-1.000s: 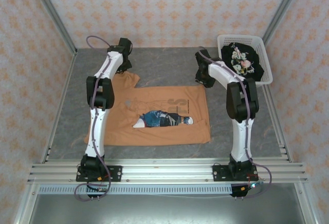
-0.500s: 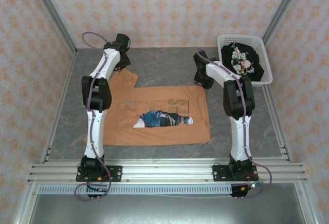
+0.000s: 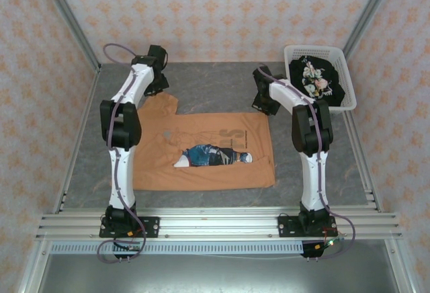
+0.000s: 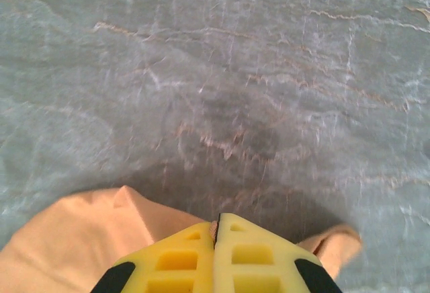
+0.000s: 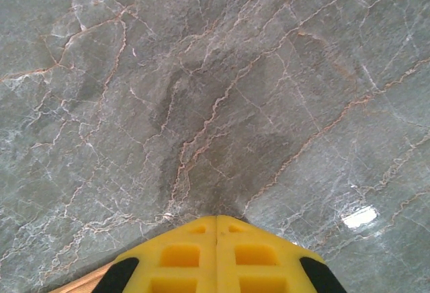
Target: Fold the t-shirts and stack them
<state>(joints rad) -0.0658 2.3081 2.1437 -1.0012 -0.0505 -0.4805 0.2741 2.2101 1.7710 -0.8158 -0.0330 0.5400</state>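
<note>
Orange-tan cloth t-shirt with a blue-and-white chest print (image 3: 161, 165) lies spread flat on the grey marbled desk (image 3: 215, 85). Since a second ago the left gripper (image 3: 159, 86) has drawn the far sleeve upward.

Left wrist: the yellow fingers (image 4: 181, 259) are pressed together on orange cloth.

Right wrist: the right gripper (image 5: 216, 220) is closed at the shirt's corner; whether it pinches cloth is unclear.

We see a white basket (image 3: 314, 48) in the far right corner of our grey marbled table (image 3: 215, 85), with patterned walls (image 3: 222, 11) around.
</note>
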